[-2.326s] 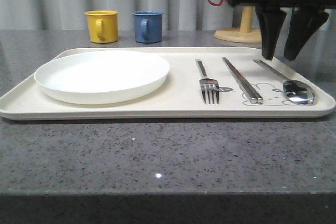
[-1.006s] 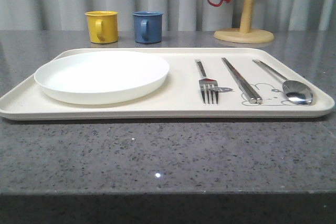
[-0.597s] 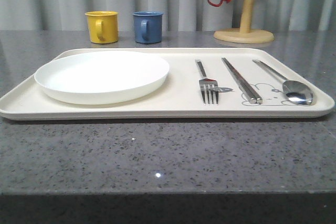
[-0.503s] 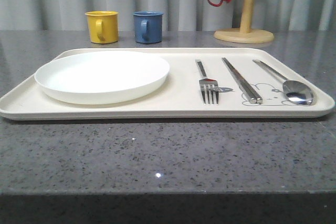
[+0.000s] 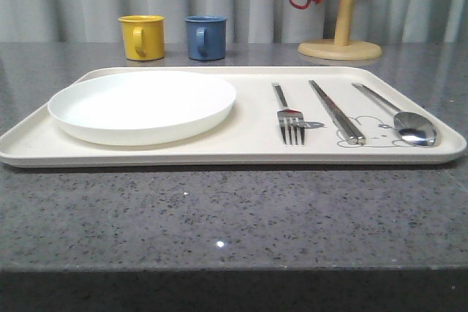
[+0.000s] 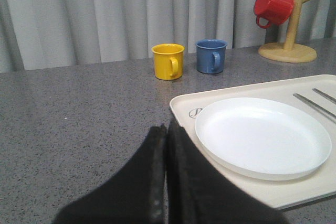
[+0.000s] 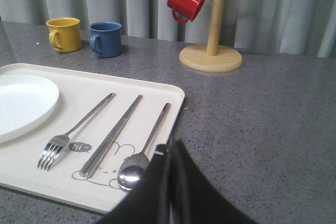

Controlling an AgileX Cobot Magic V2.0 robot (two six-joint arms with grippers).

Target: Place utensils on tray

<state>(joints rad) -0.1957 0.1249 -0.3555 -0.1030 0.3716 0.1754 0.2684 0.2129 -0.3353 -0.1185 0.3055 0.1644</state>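
Looks done to me: fork (image 5: 290, 116), chopsticks (image 5: 336, 111) and spoon (image 5: 398, 115) all lie flat on the tray (image 5: 248, 153). Both the left gripper (image 6: 166, 182) and right gripper (image 7: 171, 182) have fingers pressed together, holding nothing. Spoon sits just ahead of the right one, so I'd keep clear and leave everything be.

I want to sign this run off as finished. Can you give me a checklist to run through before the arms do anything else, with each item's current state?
1. Fork lies on the tray: ok.
2. Chopsticks lie on the tray, side by side: ok.
3. Spoon lies on the tray, inside the rim: ok.
4. Left gripper shut, holding nothing: ok.
5. Right gripper shut, holding nothing: ok.
6. Plate sits apart from the utensils: ok.
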